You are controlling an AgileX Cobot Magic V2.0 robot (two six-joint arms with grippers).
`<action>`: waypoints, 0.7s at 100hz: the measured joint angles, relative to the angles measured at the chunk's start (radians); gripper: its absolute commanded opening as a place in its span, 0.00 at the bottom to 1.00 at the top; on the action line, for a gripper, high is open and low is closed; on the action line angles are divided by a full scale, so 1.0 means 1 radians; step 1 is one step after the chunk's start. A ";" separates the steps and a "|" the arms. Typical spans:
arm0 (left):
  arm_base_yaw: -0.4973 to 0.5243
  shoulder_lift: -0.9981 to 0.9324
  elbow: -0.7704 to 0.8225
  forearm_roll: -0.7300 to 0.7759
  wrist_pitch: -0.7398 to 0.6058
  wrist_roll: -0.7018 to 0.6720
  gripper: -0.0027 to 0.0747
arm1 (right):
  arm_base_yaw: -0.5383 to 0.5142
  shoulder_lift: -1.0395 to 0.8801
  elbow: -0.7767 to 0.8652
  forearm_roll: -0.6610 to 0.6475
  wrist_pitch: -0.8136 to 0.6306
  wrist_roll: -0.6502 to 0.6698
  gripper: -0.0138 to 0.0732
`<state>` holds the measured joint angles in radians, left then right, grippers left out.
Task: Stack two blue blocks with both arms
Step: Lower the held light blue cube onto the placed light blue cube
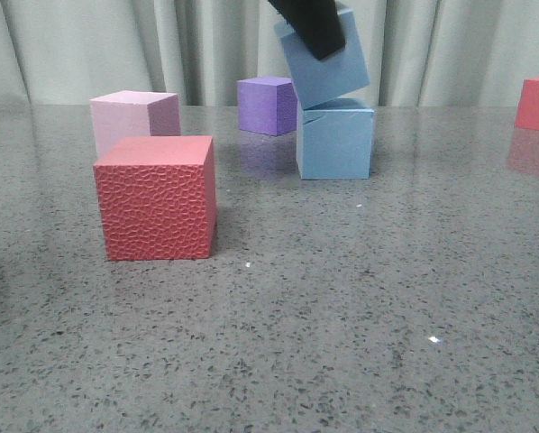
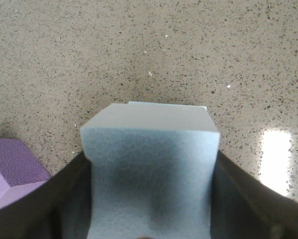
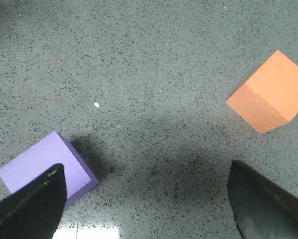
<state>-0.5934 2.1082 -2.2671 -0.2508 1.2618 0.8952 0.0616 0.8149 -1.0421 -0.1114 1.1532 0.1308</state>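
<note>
One pale blue block (image 1: pixel 335 140) stands on the table at the middle back. The second blue block (image 1: pixel 328 68) is tilted directly above it, with its lower edge at the lower block's top. My left gripper (image 1: pixel 310 23) comes in from above and is shut on this upper block. In the left wrist view my left gripper (image 2: pixel 151 199) has its dark fingers (image 2: pixel 64 194) pressed on both sides of the block (image 2: pixel 151 149). My right gripper (image 3: pixel 146 199) is open and empty above bare table. It does not show in the front view.
A textured red cube (image 1: pixel 157 198) and a pink cube (image 1: pixel 134 113) stand at front left. A purple cube (image 1: pixel 265 104) sits just left of the blue stack. A red cube (image 1: pixel 538 104) is at far right. The right wrist view shows a purple cube (image 3: pixel 39 162) and an orange cube (image 3: pixel 268 94).
</note>
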 measured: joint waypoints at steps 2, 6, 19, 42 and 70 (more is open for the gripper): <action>0.000 0.000 0.000 0.000 0.000 0.000 0.35 | 0.000 0.000 0.000 0.000 0.000 0.000 0.90; 0.000 0.000 0.000 0.000 0.000 0.000 0.35 | 0.000 0.000 0.000 0.000 0.000 0.000 0.90; 0.000 0.000 0.000 0.000 0.000 0.000 0.40 | 0.000 0.000 0.000 0.000 0.000 0.000 0.90; 0.000 0.000 0.000 0.000 0.000 0.000 0.58 | 0.000 0.000 0.000 0.000 0.000 0.000 0.90; 0.000 0.000 0.000 0.000 0.000 0.000 0.64 | 0.000 0.000 0.000 0.000 0.000 0.000 0.90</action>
<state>-0.5934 2.1082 -2.2671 -0.2508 1.2618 0.8949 0.0616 0.8149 -1.0421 -0.1114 1.1532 0.1308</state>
